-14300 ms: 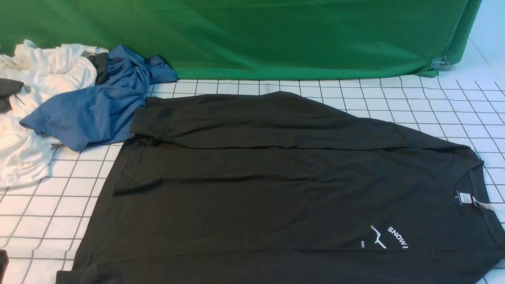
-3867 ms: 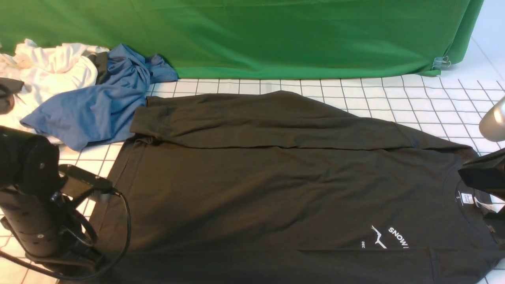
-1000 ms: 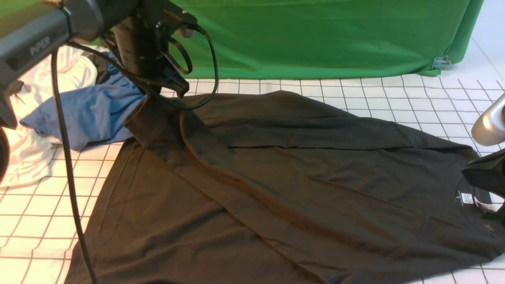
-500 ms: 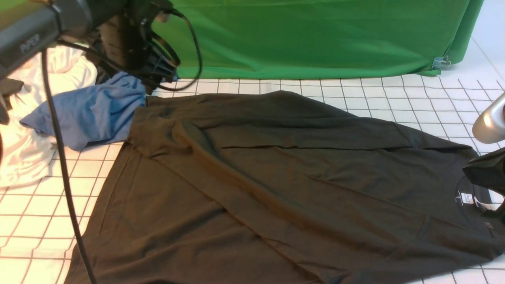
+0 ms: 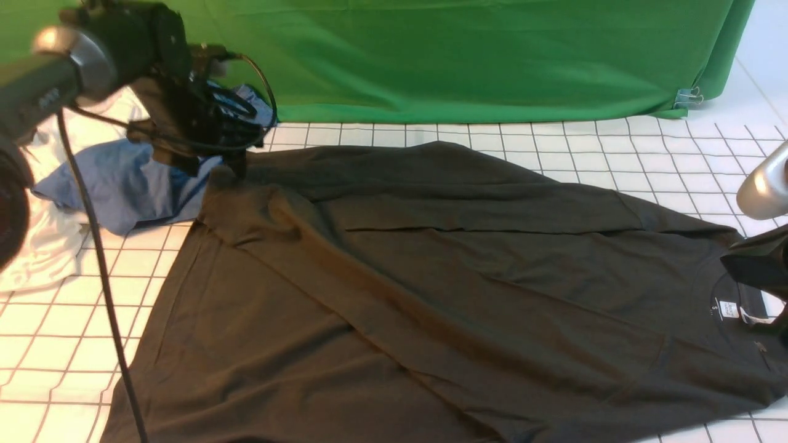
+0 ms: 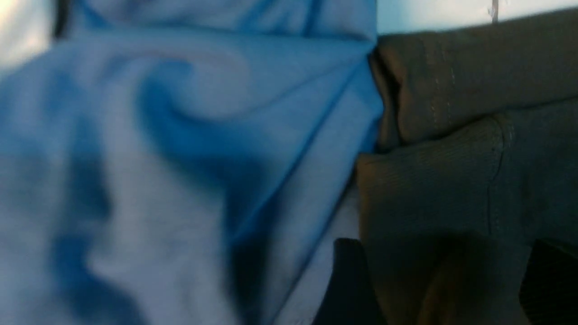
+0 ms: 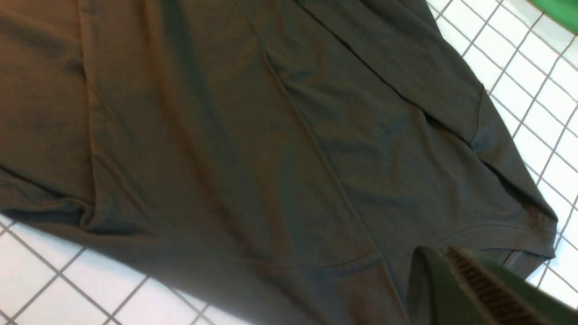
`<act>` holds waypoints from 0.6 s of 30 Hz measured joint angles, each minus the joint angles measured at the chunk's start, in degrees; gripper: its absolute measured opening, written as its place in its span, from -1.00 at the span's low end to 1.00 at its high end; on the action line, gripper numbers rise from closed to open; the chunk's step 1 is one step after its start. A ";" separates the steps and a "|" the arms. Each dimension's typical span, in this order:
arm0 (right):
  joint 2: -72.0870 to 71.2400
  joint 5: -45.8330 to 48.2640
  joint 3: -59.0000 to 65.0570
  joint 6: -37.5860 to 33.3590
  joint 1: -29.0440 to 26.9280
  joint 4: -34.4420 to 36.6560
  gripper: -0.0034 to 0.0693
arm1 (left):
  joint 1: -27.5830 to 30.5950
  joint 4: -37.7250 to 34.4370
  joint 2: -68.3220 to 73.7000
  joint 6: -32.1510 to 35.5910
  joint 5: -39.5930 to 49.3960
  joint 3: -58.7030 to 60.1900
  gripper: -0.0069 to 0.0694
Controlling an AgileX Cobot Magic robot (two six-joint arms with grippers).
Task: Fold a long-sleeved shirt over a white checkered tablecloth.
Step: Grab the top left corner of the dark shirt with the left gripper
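Black long-sleeved cotton shirt [image 5: 431,277] lay on white checkered tablecloth [image 5: 677,154], left gripper [image 5: 235,166] spread apart at cuff [image 6: 451,180], right gripper [image 5: 754,271] drawn together at collar [image 5: 717,289].

Lab: green backdrop [image 5: 462,61], gridded tablecloth [image 5: 615,154]

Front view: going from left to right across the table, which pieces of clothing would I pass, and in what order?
white garments → blue garment → long-sleeved shirt, with its neck label close to the right edge.
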 joint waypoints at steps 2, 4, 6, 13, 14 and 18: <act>0.61 -0.06 0.00 0.00 0.00 0.00 -0.70 | 0.00 -0.45 0.99 0.00 -0.81 0.00 0.23; 0.93 -0.11 0.00 0.00 0.00 0.00 -0.70 | 0.00 -0.52 1.27 0.02 -1.22 0.00 0.19; 1.44 -0.11 0.00 0.00 0.00 0.00 -0.70 | 0.00 -0.36 1.40 0.02 -2.07 0.00 0.09; 2.44 -0.21 0.00 0.03 0.00 0.00 -0.70 | 0.00 2.00 1.40 0.02 -3.31 -0.17 -0.32; 2.54 -0.21 0.00 0.03 0.00 0.00 -0.70 | 0.00 2.54 1.40 0.02 -3.31 -0.17 -0.40; 2.85 -0.30 0.02 0.03 0.00 -0.30 -0.70 | 0.00 2.84 1.40 0.26 -3.55 -0.17 -0.58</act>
